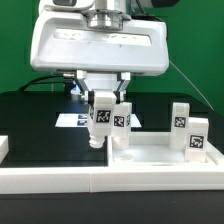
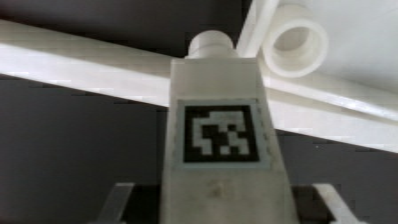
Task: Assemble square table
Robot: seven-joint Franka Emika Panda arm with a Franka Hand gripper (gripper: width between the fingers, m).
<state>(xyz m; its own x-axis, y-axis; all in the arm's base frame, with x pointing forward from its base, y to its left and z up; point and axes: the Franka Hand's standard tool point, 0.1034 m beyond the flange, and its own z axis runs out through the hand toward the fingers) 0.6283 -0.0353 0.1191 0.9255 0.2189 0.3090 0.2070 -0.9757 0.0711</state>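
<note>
Wrist view shows the claw [image 2: 210, 205] clamped on a white tagged leg [image 2: 217, 120], its rounded tip pointing ahead toward a round socket [image 2: 295, 42] in the white tabletop [image 2: 107, 60] just beyond. From the exterior view, the claw [image 1: 103, 103] holds that leg [image 1: 102, 117] upright above the near corner of the square tabletop [image 1: 160, 158], which lies on the black desk [image 1: 30, 120]; a second leg [image 1: 121, 118] stands just beside the held one, and two more legs [image 1: 187, 128] stand well apart from the claw, on the tabletop's far side. Seating the leg well likely calls for centring its tip over the socket, keeping it plumb, lowering gently, then turning it home. The neighbouring leg sits close enough that a sideways drift could knock it.
</note>
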